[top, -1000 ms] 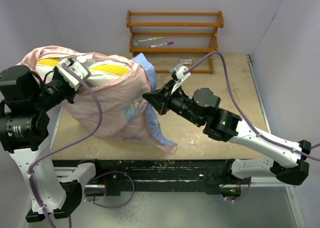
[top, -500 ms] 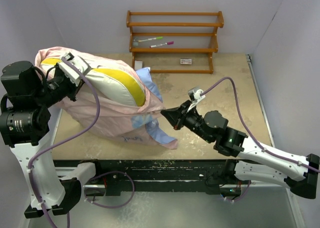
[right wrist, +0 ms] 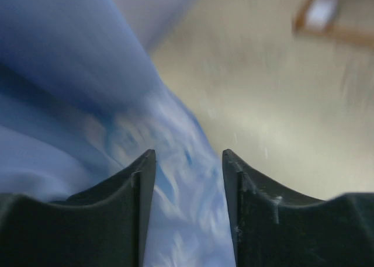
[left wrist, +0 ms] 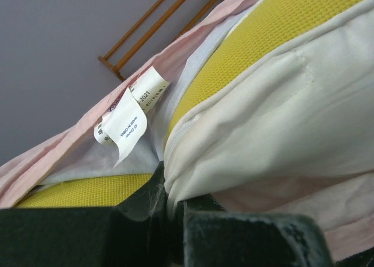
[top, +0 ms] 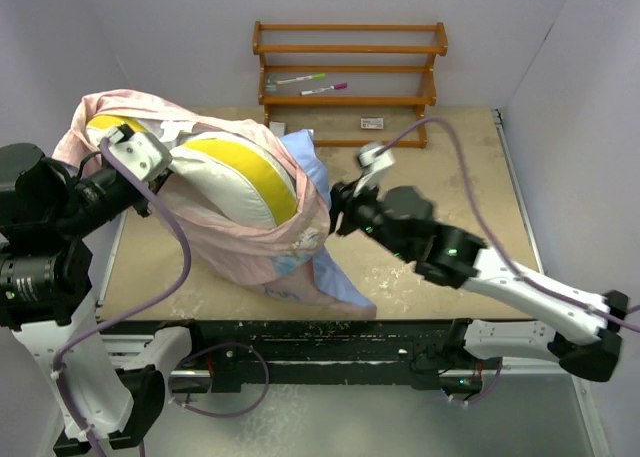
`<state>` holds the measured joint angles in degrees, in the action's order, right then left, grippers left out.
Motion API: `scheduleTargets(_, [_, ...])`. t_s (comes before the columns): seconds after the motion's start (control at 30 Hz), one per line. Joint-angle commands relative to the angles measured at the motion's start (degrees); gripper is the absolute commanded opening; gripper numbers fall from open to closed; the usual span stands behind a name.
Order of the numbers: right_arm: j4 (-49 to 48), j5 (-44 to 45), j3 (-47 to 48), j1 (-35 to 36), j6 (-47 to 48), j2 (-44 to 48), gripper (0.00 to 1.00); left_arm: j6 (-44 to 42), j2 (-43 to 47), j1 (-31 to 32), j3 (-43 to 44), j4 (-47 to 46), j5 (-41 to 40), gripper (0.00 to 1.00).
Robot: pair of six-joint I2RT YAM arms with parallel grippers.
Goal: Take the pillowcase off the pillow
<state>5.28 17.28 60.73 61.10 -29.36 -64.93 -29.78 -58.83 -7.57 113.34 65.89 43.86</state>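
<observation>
The cream-white pillow (top: 240, 177) with its yellow band is held up at the table's left, its top half bare. The pillowcase (top: 245, 252), pink side out, hangs round its lower half, and its light blue side (top: 340, 287) trails toward the front edge. My left gripper (top: 158, 172) is shut on a fold of the pillow's white fabric (left wrist: 280, 103), jaws pinched at the seam (left wrist: 166, 191); pink pillowcase (left wrist: 58, 156) and white care tags (left wrist: 125, 124) lie behind. My right gripper (top: 340, 209) (right wrist: 188, 162) stands open just above the blue pillowcase cloth (right wrist: 87, 103), gripping nothing.
A wooden rack (top: 350, 67) stands at the back with two markers (top: 300, 79) (top: 325, 88) on a shelf and a small card (top: 372, 123) below. Bare tabletop (top: 440, 177) extends to the right. Grey walls close in on both sides.
My right gripper pulled the pillowcase toward the front, then let go, opened and moved back toward the pillow. The pillowcase has slid lower, baring more pillow. My left gripper kept its hold.
</observation>
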Motion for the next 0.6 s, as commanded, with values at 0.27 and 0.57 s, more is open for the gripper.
scheduleTargets(0.27, [4.79,-5.64,35.68,3.08,13.59,0.54,0.78,-4.71,2.51,-0.07,-5.13,-6.77,-2.31,0.0])
scheduleTargets(0.57, [10.35,-14.18,53.49,7.59,21.11,-17.51,0.89,-4.51,1.26,-0.07,-6.69,-9.44,-8.61,0.0])
